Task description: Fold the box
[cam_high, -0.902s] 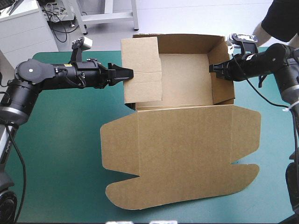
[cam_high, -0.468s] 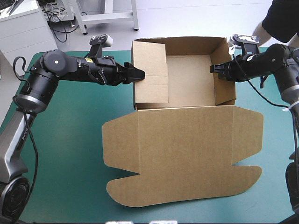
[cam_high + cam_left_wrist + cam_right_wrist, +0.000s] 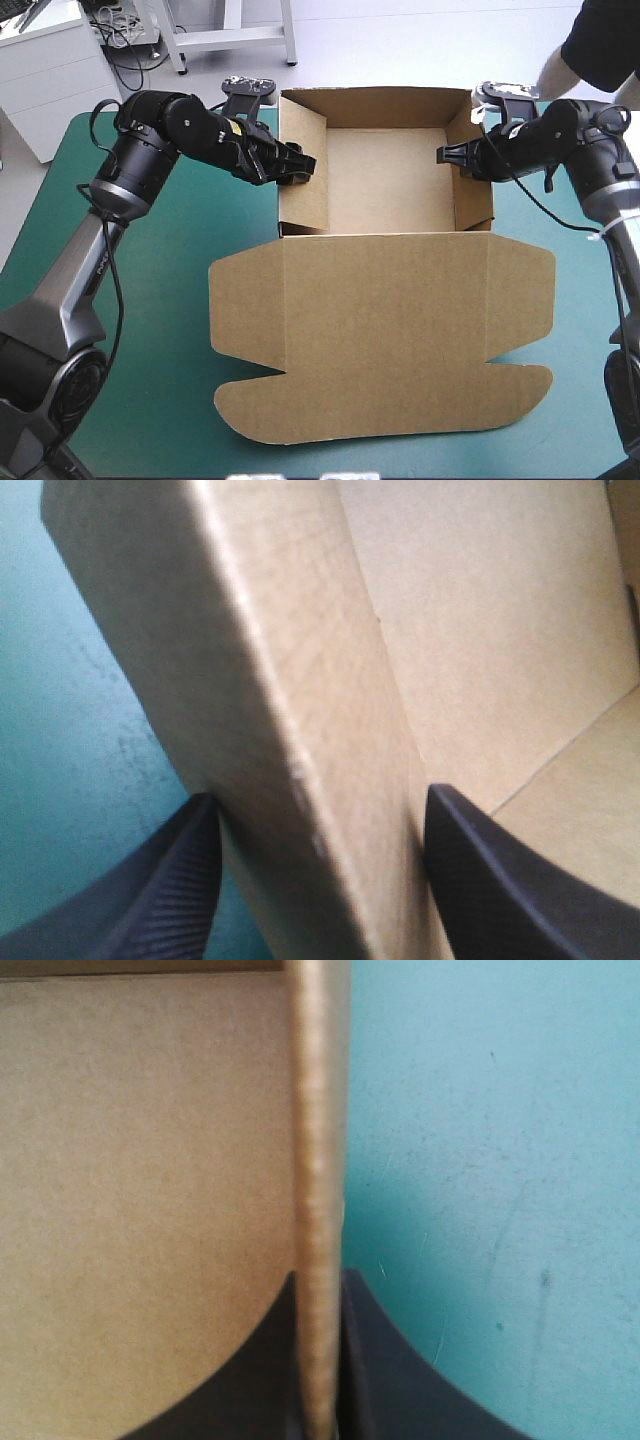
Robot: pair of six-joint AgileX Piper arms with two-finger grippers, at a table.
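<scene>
The brown box (image 3: pixel 385 185) stands as an open tray at the far middle of the table, walls raised, with its lid (image 3: pixel 380 330) lying flat toward the front edge. My left gripper (image 3: pixel 303 165) straddles the doubled left wall (image 3: pixel 320 730). Its black fingers (image 3: pixel 190 880) stand apart, one outside the wall and one inside the tray. My right gripper (image 3: pixel 447 155) is shut on the top edge of the right wall (image 3: pixel 318 1110), with the board pinched between its fingers (image 3: pixel 370 1360).
Bare teal-green cover (image 3: pixel 150 300) lies to the left of the lid, and a narrower strip (image 3: pixel 585 330) to its right. The lid's rounded flaps reach close to the front edge. The tray's back wall stands near the table's far edge.
The left flap, earlier lying out over the tray, has been turned down inside against the left wall. My left arm swung toward the right with it. The box slid slightly left.
</scene>
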